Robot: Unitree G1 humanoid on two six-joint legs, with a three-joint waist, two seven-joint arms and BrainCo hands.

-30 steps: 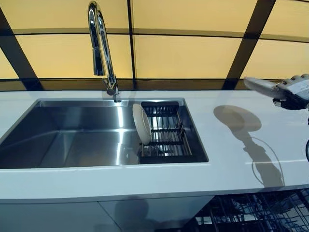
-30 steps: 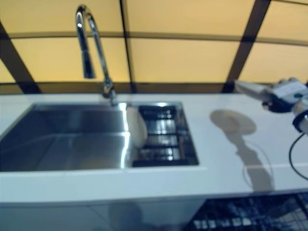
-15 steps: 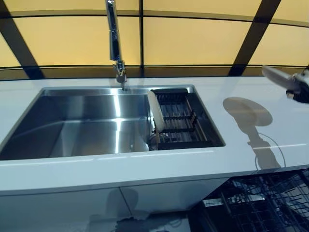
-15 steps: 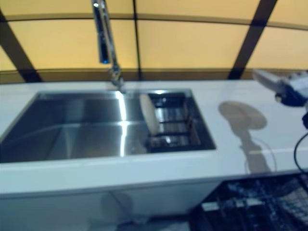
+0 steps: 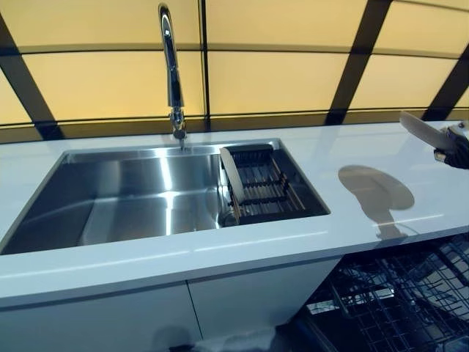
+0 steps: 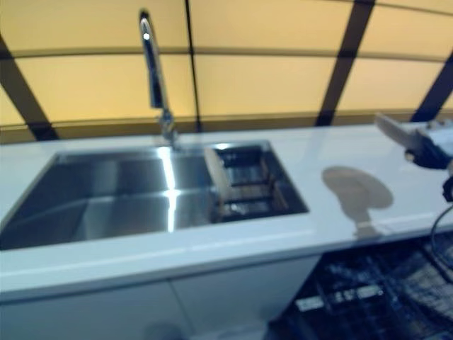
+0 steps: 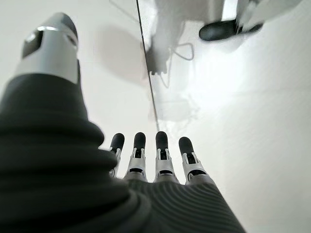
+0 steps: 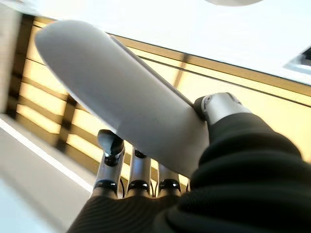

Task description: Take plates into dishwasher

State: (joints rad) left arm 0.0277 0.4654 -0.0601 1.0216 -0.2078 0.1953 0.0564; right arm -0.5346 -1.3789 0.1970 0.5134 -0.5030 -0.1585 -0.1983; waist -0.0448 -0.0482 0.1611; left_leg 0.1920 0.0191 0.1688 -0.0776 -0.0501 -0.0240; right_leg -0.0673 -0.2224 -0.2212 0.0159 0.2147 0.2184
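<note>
At the far right, above the white counter [image 5: 344,150], my right hand [image 5: 456,143] holds a white plate [image 5: 419,130] tilted in the air. In the right wrist view the plate [image 8: 121,102] lies between the thumb [image 8: 219,108] and the curled fingers [image 8: 111,145]. A second white plate [image 5: 231,174] stands on edge in the dark rack [image 5: 265,187] inside the sink [image 5: 110,209]. The open dishwasher's wire rack [image 5: 396,301] shows below the counter at the lower right. My left hand [image 7: 160,162] appears only in its wrist view, fingers straight, holding nothing.
A tall chrome faucet [image 5: 171,66] rises behind the sink. Yellow wall panels with dark bars back the counter. White cabinet fronts [image 5: 146,315] run under the sink, left of the dishwasher.
The whole picture has shifted as the camera moved, and more of the dishwasher rack shows now. My right hand still holds the plate at the right edge, a little further from the sink.
</note>
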